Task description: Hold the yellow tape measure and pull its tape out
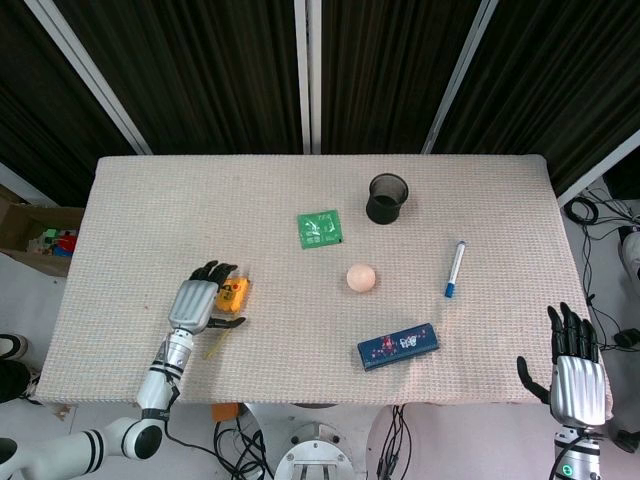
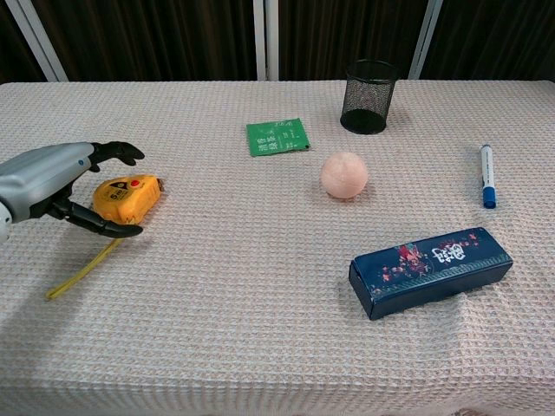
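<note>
The yellow tape measure (image 1: 232, 293) (image 2: 129, 198) lies flat on the woven cloth at the front left of the table. A short length of yellow tape (image 2: 82, 270) (image 1: 213, 346) trails from it toward the front edge. My left hand (image 1: 195, 303) (image 2: 52, 186) is just to its left, fingers curved over the far side and thumb under the near side. Small gaps show between them and the case, so nothing is held. My right hand (image 1: 578, 375) hangs open, fingers spread, past the front right corner of the table; the chest view does not show it.
A green packet (image 1: 320, 229) (image 2: 277, 137) and a black mesh cup (image 1: 388, 198) (image 2: 368, 84) stand toward the back. A peach ball (image 1: 361, 278) (image 2: 344, 175) sits mid-table, a dark blue box (image 1: 398, 345) (image 2: 429, 270) in front of it, and a blue-capped marker (image 1: 455, 269) (image 2: 487, 176) to the right.
</note>
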Action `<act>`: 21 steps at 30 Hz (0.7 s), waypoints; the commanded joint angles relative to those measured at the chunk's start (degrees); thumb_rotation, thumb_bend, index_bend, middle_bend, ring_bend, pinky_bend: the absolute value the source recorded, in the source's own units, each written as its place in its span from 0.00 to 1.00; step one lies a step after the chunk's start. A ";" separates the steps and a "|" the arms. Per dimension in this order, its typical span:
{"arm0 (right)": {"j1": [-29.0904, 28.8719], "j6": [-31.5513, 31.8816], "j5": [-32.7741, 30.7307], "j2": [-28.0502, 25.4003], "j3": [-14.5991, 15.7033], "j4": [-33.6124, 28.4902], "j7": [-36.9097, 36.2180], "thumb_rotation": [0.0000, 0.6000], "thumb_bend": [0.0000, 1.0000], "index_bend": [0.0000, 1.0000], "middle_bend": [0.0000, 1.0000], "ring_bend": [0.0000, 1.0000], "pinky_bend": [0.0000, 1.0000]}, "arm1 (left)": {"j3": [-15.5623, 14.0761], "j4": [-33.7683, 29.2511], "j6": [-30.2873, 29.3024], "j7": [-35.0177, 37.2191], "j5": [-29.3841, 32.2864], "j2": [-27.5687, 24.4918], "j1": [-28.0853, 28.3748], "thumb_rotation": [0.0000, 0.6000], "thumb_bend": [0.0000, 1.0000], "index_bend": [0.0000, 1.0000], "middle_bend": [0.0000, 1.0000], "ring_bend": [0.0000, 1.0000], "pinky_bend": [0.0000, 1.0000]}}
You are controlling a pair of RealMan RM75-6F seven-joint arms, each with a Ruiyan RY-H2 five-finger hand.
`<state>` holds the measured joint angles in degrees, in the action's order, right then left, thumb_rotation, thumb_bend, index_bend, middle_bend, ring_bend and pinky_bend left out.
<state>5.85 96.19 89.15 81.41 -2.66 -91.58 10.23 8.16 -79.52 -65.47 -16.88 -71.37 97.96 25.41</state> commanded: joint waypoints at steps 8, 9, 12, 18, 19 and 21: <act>0.62 0.49 -0.35 0.37 0.11 1.54 -1.71 1.00 0.31 0.00 0.00 0.00 0.00 | -0.33 -0.08 -0.38 -0.95 1.13 -0.19 -0.24 0.66 0.06 0.19 0.19 0.13 0.21; 0.65 0.53 -0.35 0.35 0.10 1.57 -1.81 1.00 0.31 0.00 0.00 0.00 0.00 | -0.34 -0.12 -0.49 -0.98 1.18 -0.18 -0.29 0.66 0.06 0.20 0.20 0.13 0.21; 0.60 0.47 -0.26 0.34 0.07 1.62 -1.78 1.00 0.31 0.00 0.00 0.00 0.00 | -0.28 0.04 -0.89 -0.87 1.13 0.14 -0.28 0.65 0.06 0.21 0.22 0.17 0.24; 0.46 0.18 -0.17 0.67 0.09 1.60 -1.53 1.00 0.32 0.00 0.00 0.00 0.00 | -0.26 1.00 -0.56 0.25 0.44 0.70 0.33 0.65 0.06 0.22 0.26 0.20 0.28; 0.45 0.11 -0.22 0.72 0.09 1.62 -1.45 1.00 0.32 0.00 0.00 0.00 0.00 | -0.17 1.21 -0.35 0.38 0.48 0.83 0.51 0.65 0.06 0.22 0.26 0.20 0.29; 0.48 0.10 -0.28 0.71 0.08 1.61 -1.37 1.00 0.32 0.00 0.00 0.00 0.00 | -0.06 1.64 -0.20 0.16 0.53 1.01 0.78 0.65 0.06 0.24 0.27 0.21 0.30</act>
<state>6.33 96.30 88.87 82.12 -2.59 -89.98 8.85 8.05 -77.99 -65.74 -16.64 -70.85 98.89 26.08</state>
